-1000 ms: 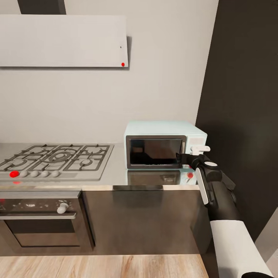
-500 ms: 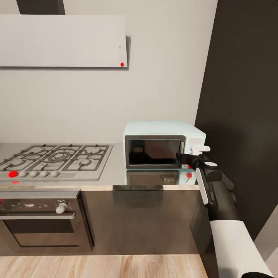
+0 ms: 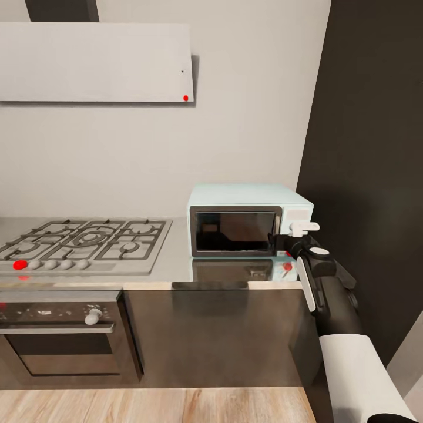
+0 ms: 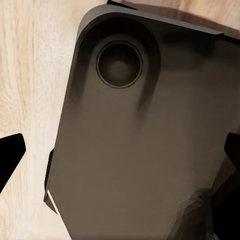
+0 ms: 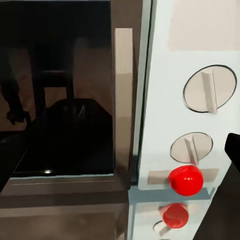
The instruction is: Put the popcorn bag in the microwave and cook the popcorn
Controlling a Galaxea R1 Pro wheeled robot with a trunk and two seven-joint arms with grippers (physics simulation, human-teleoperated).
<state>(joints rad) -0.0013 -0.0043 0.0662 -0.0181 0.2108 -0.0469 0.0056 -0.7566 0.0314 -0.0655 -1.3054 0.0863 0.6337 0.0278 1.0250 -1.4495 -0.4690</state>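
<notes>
Clearly, we stand before a kitchen line with a pale wall and a tall dark panel [image 3: 376, 147] at our right side. On the wall hangs a flat light-grey hood [image 3: 94, 61], rectangular, with one small red dot near its lower corner. No brand name or writing can be read on any appliance.

Below runs the worktop [image 3: 176, 258], a grey glossy metal-look surface with a thin shiny front edge; it mirrors what stands on it. Under it are dark cabinet fronts [image 3: 217, 335] and a built-in oven [image 3: 61, 335] with a long bar handle and a white knob. The floor [image 3: 153, 405] is light wood with visible grain.

In the worktop sits a gas hob [image 3: 82, 244] with grey grates, a row of round knobs and one red knob at the front.

The microwave [image 3: 249, 220] stands on the worktop at its right end, near the dark panel. It is a small pale-blue box with rounded edges and a dark glass door, which is closed. In the right wrist view we see a pale vertical door handle [image 5: 123, 100], two round white knobs [image 5: 209, 89] with raised bars, and a glossy red button [image 5: 186, 180] below them.

Our right gripper [image 3: 294, 232] is close to the microwave's control side, just beside the knobs. We cannot tell if its fingers are closed or apart. Our left gripper [image 4: 120, 155] hangs released, fingertips wide apart, over a dark rounded part of the robot and the wooden floor.
</notes>
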